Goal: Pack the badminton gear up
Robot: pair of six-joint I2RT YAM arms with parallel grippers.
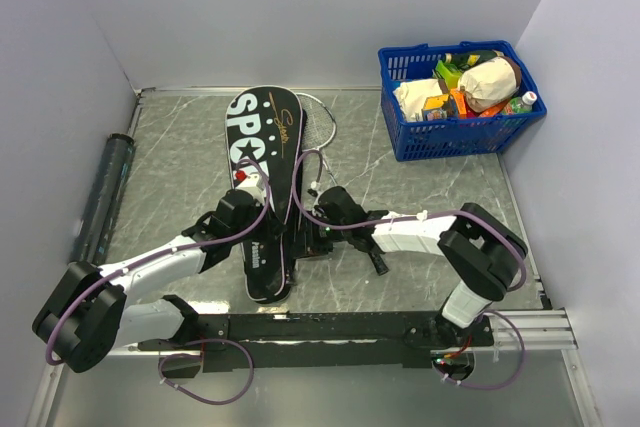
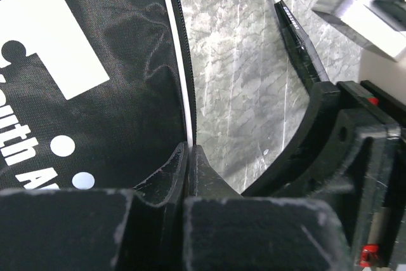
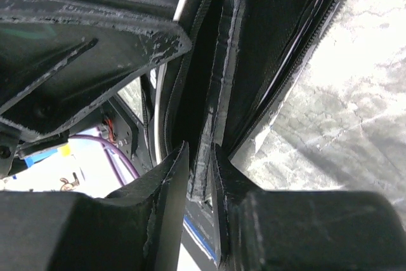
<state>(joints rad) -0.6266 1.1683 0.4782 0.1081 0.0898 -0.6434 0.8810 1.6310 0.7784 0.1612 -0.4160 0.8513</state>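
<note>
Top external view, your inventory.

- **Item one:** black bag (image 1: 262, 147) lettered "SPORT". It lies flat and lengthwise on the grey table (image 1: 400, 197), with its wide end away from you and its narrow end near the arm bases.
- **Item two:** racket (image 1: 318, 119). You see part of its strung head, at the bag's far right edge, and part of its shaft and dark handle.
- **Item three:** dark tube (image 1: 103, 195). It lies along the left wall, well apart from the bag.
- **Item four:** blue basket (image 1: 445, 137) of groceries, in the far right corner.
- **Left tool** (image 2: 188, 157): your left wrist view shows it pinched onto the bag's white-piped zip edge.
- **Right tool** (image 3: 202, 157): it is closed on a fold of the bag's edge fabric, close to the left tool.

Both arms meet over the bag's narrow half.
</note>
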